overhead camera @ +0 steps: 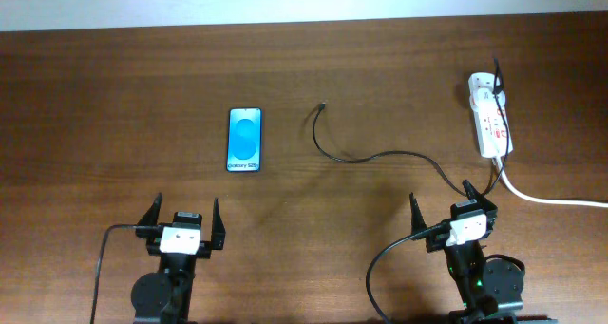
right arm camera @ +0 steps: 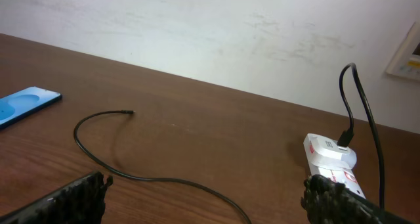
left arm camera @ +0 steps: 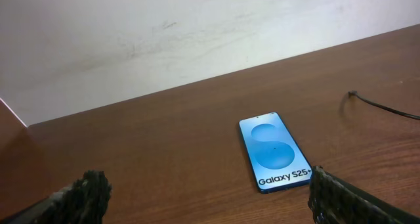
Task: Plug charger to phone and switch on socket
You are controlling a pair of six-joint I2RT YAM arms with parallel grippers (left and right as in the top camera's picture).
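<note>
Both grippers are wide open and empty: left gripper (overhead camera: pixel 186 202) hangs near the table's front edge, nothing between its fingers (left arm camera: pixel 88 192), touching nothing. Right gripper (overhead camera: pixel 445 199) is spread wide too and holds nothing; the black cable passes close by its outer finger in overhead, can't tell if it touches

Step in hand: judged as the very start, nothing grasped, plug not in phone, switch untouched as far as I can see

Layout:
- phone (overhead camera: pixel 244 140) flat on table (overhead camera: pixel 114 96), screen up and lit blue, ahead of the left gripper and a bit to its right, well apart from it
- charger (overhead camera: pixel 370 158) lies loose, curving from near the right gripper out toward the middle; plug tip (overhead camera: pixel 324 104) rests free on the wood, to the right of the phone, not touching it
- socket (overhead camera: pixel 490 115) at far right, ahead of the right gripper, white cord (overhead camera: pixel 551 200) running off the right edge; a black lead is plugged in at its far end in the right wrist view, probably the charger's other end
- red switch state too small to tell

Next move probably calls for the right gripper to pinch the cable just behind the plug tip, narrow precise grip, tip lined up with the phone's near short edge. Left likely has to steady the phone, since it may slide on the wood. Port itself not visible
</note>
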